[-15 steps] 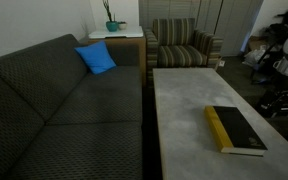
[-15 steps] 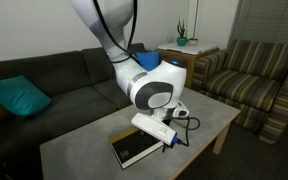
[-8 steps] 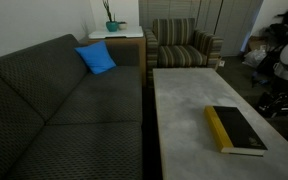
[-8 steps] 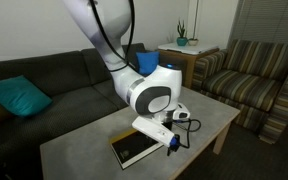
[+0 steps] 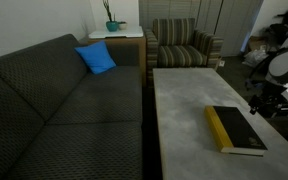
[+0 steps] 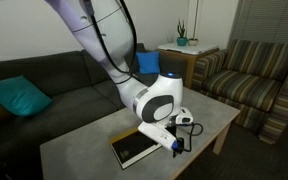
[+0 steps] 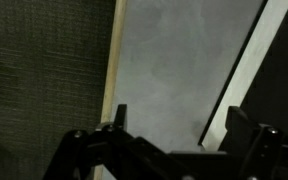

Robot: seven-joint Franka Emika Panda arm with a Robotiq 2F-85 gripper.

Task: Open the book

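The book [image 5: 236, 130] lies closed on the grey table [image 5: 184, 110], black cover up, yellow spine toward the sofa. It also shows in an exterior view [image 6: 134, 148], under the arm's wrist. My gripper [image 6: 174, 143] hangs low beside the book's edge away from the sofa, and it also shows in an exterior view [image 5: 262, 103]. In the wrist view the jaws [image 7: 176, 115] are open and empty above bare table. The book's white page edge [image 7: 246, 65] runs just by one finger. I cannot tell whether they touch.
A dark sofa [image 5: 54, 110] with a blue cushion [image 5: 96, 58] runs along the table's long side. A striped armchair [image 5: 184, 45] stands at the far end, beside a side table with a plant [image 5: 114, 30]. A teal cushion [image 6: 19, 97] lies on the sofa.
The arm has dropped lower and swung in toward the book, so the gripper now shows near the book's edge. The book has not moved.
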